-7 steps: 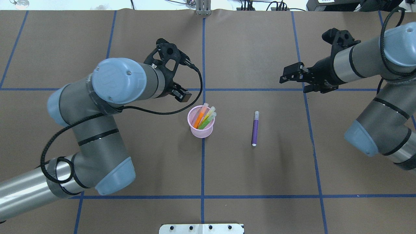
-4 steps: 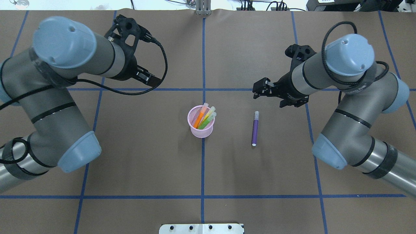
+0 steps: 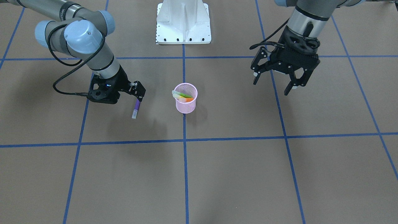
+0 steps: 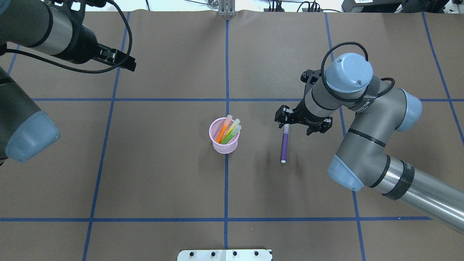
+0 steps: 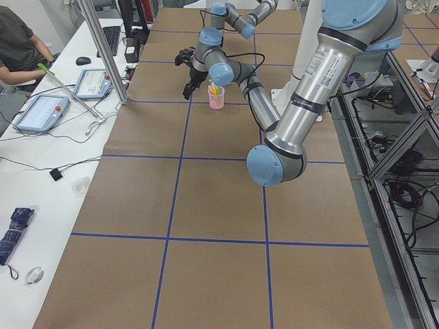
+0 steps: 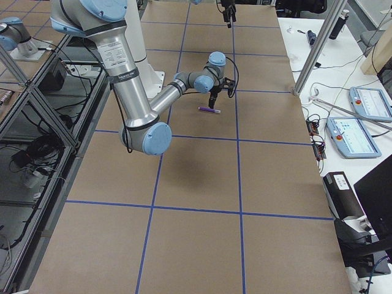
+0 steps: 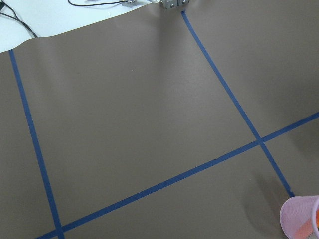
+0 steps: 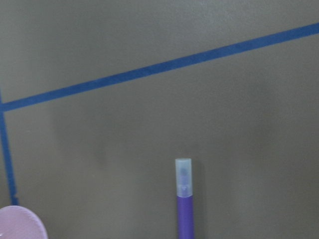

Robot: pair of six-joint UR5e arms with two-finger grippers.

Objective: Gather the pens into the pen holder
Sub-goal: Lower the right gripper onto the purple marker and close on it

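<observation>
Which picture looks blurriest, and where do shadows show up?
Right wrist view: the dimmest and softest, and the purple pen has fuzzy edges. Overhead view: crisp and evenly lit, with only faint shadows. Front-facing view: broad soft shadows lie on the table near the pink cup.

Brown paper-covered table gridded with blue tape lines.
</observation>
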